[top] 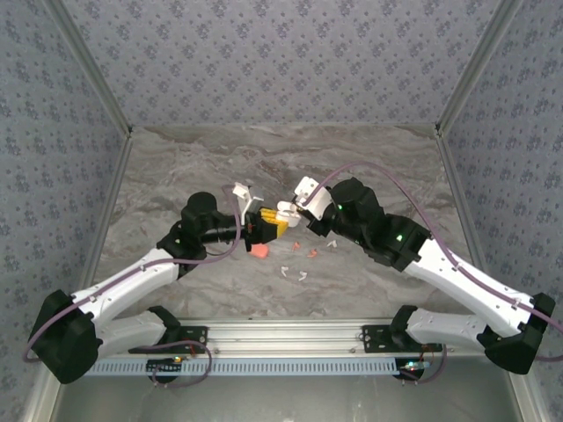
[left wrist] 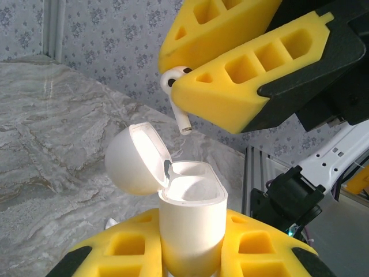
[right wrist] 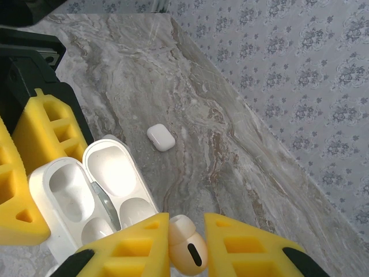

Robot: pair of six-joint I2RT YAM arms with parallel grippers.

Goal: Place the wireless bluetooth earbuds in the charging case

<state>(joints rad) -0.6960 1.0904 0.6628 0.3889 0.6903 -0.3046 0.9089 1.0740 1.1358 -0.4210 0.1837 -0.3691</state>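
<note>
My left gripper (left wrist: 192, 226) is shut on the white charging case (left wrist: 190, 231), held upright with its lid (left wrist: 135, 164) swung open to the left and both wells empty. My right gripper (right wrist: 185, 229) is shut on a white earbud (right wrist: 188, 249). In the left wrist view that earbud (left wrist: 173, 88) hangs stem-down from the right gripper's yellow fingers (left wrist: 230, 75), just above and left of the case's opening, apart from it. From above, both grippers meet at mid-table, left (top: 264, 226) and right (top: 288, 212). The right wrist view has the open case (right wrist: 69, 193) at its lower left.
Several loose earbuds lie in front of the grippers, some white (top: 286, 271) and some salmon-pink (top: 296, 245). A salmon-pink case (top: 259, 251) sits under the left gripper. A closed white case (right wrist: 161, 137) rests on the marble table farther back. Patterned walls enclose the table.
</note>
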